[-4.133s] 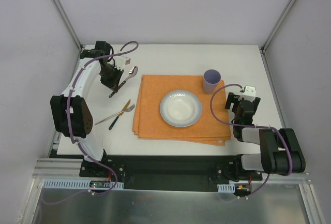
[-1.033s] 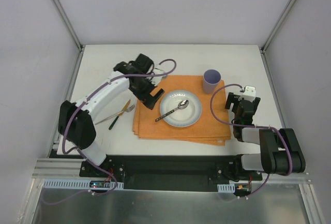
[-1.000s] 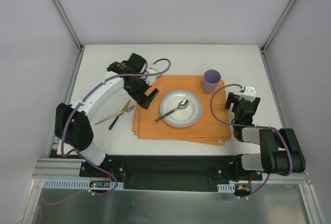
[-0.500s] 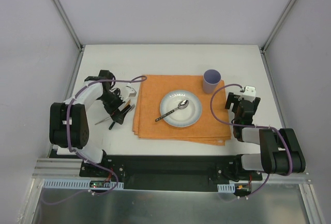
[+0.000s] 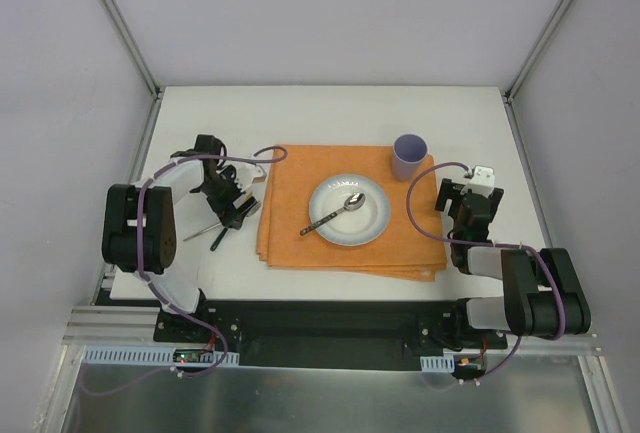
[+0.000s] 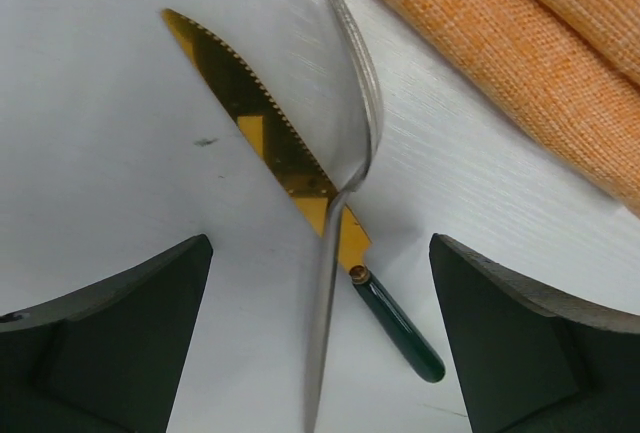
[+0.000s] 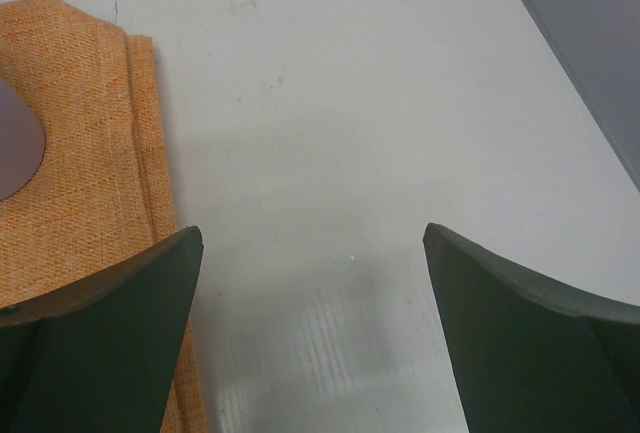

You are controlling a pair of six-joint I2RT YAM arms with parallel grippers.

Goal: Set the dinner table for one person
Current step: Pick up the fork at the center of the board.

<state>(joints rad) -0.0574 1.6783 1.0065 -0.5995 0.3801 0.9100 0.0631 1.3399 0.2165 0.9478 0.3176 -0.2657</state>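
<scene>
Altogether there is one of each piece: one white bowl (image 5: 378, 215), one spoon (image 5: 332, 215), one purple cup (image 5: 408, 157), one knife (image 6: 265, 133), one fork (image 6: 352, 143) and one folded orange placemat (image 5: 290, 238), with two grippers over them. The bowl sits mid-placemat with the spoon lying in it, handle out over the near-left rim. The cup stands at the placemat's far right corner.

Just left of the placemat, the fork lies across the gold serrated knife, covering the blade near its green handle. The left gripper (image 6: 318, 248) hangs over this pair, fingers spread wide on either side and clear of both. The right gripper (image 7: 312, 231) is also spread wide over bare tabletop at the placemat's right edge.

The dinner table (image 5: 330, 113) stretches out from the arm bases to the grey walls. It is large, flat, rectangular, matte white, with a few faint scuffs.
</scene>
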